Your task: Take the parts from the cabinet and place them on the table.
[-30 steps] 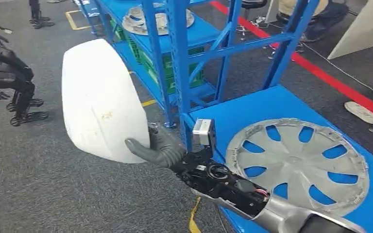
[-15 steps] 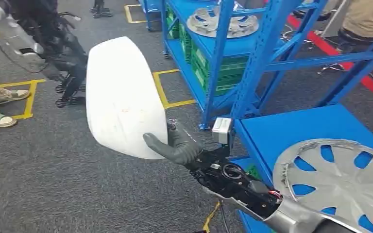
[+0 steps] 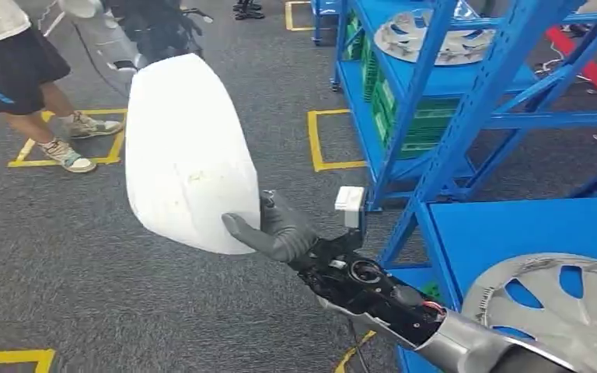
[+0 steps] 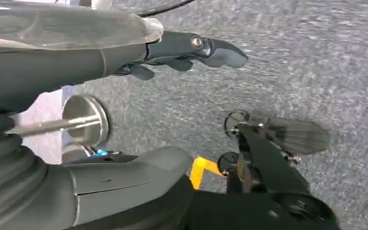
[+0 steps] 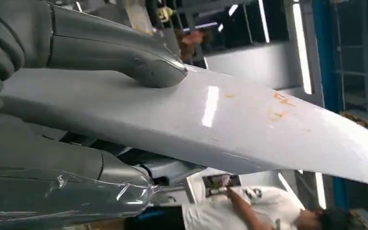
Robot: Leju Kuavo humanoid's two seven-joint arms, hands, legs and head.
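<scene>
The right hand [image 3: 276,229] grips the white panel [image 3: 186,151] by its lower edge, upright toward ten o'clock, probably so it clears the blue cabinet [image 3: 435,85]; the left hand [image 4: 191,50] hangs holding nothing, fingers apart.

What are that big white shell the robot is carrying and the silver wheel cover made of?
White shell: probably painted plastic, glossy; ceiling lights reflect off it in the right wrist view. Wheel cover: likely silver-painted moulded plastic with a dull sheen, broad spokes and a clipped rim; metal can't be ruled out.
</scene>
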